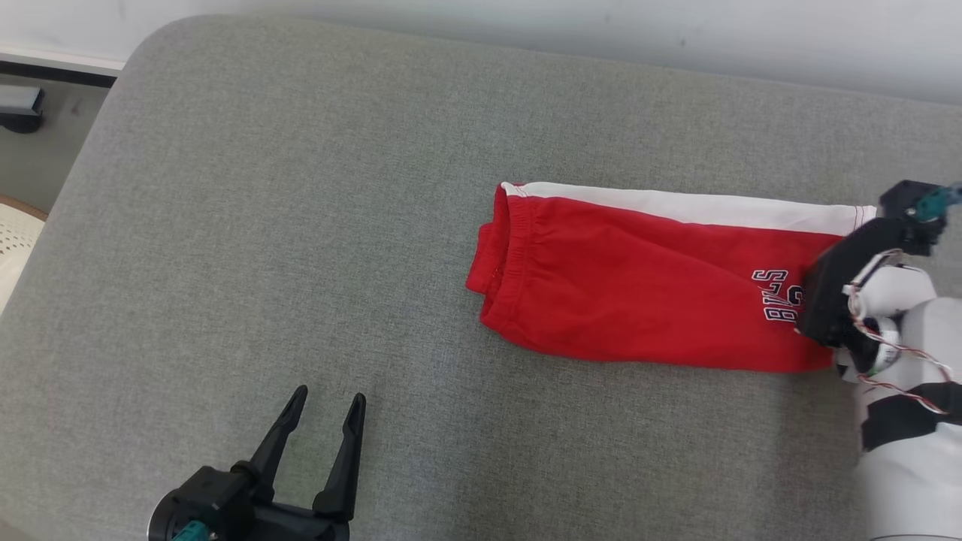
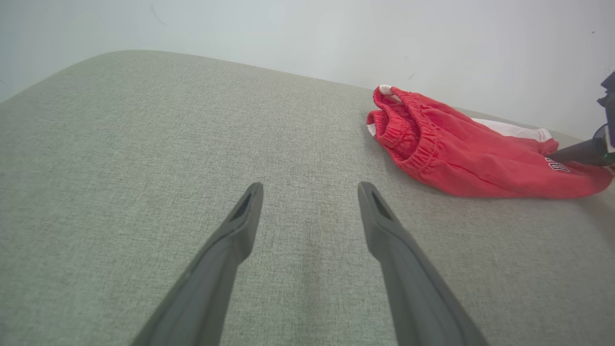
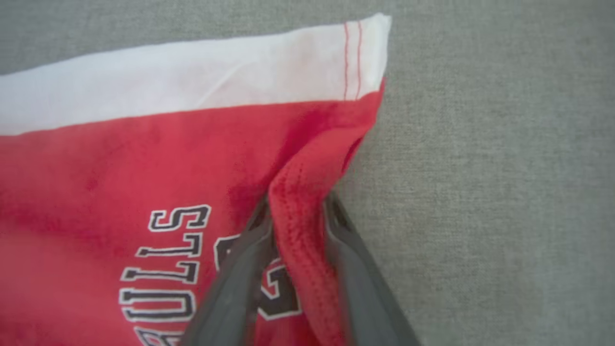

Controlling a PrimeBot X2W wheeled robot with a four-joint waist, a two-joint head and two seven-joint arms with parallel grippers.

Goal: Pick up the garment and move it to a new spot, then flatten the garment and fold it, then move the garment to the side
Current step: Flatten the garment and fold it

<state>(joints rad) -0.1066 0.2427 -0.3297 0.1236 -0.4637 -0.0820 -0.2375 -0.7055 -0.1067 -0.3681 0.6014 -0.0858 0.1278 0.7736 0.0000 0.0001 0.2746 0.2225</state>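
Cloth at the hem (image 3: pixel 298 250) of the shorts (image 3: pixel 120 168) is pinched between the two dark fingers of the right end effector (image 3: pixel 298 202). In the right wrist view the jaws are drawn narrow, and a raised fold of red fabric with rows of stitching is clamped between them. In the head view this end effector is seen at the right end of the shorts, with its black housing partly covering the lettering (image 1: pixel 778 297).

The left end effector (image 1: pixel 331 394) is held wide, with nothing between its fingers. It is placed above bare tabletop (image 1: pixel 301 225) near the front edge, well apart from the shorts.

The shorts are made of soft red cloth, lightly creased. They are laid as a long, narrow shape running left to right on the right half of the tabletop. A white band (image 1: pixel 676 207) runs along their far edge, crossed by two lines of red stitching near the hem. The lettering is dark with white outlines and is set close to the hem. At the left end a gathered elastic waistband (image 1: pixel 503 255) is bunched into ridges; in the left wrist view it is seen standing slightly open.

The tabletop is covered in grey woven fabric with a fine, even weave, and its far left corner is rounded. A pale wall (image 1: pixel 601 30) is seen behind it, and a strip of grey floor (image 1: pixel 37 158) lies beyond its left edge.
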